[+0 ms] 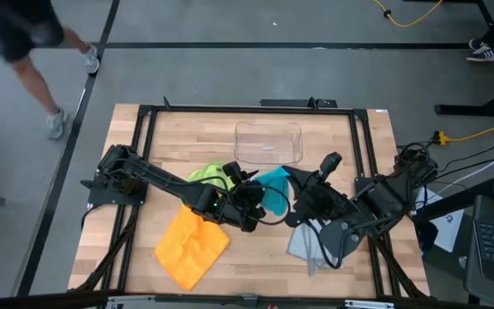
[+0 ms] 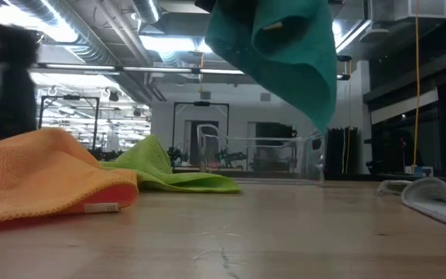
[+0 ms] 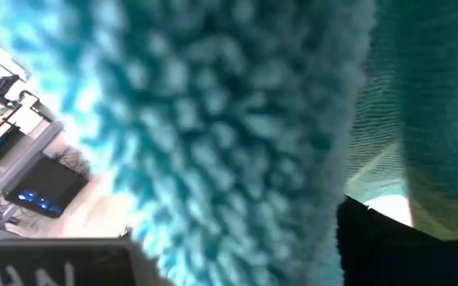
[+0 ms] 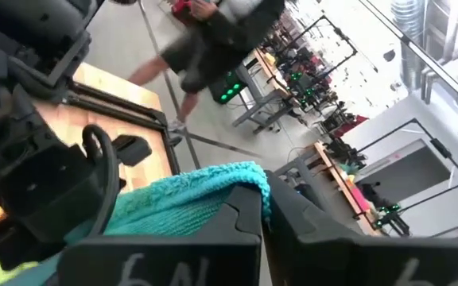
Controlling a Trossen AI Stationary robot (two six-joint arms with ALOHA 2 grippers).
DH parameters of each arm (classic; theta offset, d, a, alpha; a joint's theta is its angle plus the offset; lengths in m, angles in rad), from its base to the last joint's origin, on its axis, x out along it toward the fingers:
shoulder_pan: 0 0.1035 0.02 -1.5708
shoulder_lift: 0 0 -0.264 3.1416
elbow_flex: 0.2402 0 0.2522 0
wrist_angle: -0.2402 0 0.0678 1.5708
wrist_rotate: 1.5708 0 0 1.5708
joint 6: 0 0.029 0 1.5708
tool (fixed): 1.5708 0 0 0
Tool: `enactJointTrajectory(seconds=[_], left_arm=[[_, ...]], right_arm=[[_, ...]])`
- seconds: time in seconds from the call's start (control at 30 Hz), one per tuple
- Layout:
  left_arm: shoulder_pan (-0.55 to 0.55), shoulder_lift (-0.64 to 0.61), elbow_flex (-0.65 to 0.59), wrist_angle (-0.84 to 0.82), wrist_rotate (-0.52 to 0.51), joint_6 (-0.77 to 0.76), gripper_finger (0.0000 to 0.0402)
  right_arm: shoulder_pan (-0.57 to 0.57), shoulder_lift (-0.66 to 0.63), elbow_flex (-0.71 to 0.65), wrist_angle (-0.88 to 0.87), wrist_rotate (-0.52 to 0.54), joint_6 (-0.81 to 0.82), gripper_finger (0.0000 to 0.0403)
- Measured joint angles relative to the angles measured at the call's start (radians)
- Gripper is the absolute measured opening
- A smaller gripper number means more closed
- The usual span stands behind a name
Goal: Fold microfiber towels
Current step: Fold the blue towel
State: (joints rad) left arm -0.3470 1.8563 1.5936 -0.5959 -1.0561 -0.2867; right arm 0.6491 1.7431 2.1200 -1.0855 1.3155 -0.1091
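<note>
High view: clear bin (image 1: 268,142), no contents.

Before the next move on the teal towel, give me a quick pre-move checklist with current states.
1. Teal towel lifted off the table: ok.
2. Right gripper shut on the towel's edge: ok.
3. Left gripper against the towel; hold on it: cannot tell.
4. Orange towel, lime towel and grey towel lying apart from the lifted one: ok.
5. Towel hanging flat, unbunched: not ok.

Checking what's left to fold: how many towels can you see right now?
4: the teal towel is lifted between both grippers, lime towel behind the left arm, orange towel front left, grey-blue towel front right. None looks hidden.
</note>
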Motion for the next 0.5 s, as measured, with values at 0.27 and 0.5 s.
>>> enactJointTrajectory(seconds=[0.27,0.5], left_arm=[[-0.004,0.0,0.0,-0.025,0.005,-0.001,0.0166],[-0.013,0.001,0.0,-0.073,0.085,0.002,0.0166]], right_arm=[[0.003,0.0,0.002,-0.199,-0.037,0.178,0.0],[0.008,0.001,0.002,-0.345,-0.029,0.339,0.0]])
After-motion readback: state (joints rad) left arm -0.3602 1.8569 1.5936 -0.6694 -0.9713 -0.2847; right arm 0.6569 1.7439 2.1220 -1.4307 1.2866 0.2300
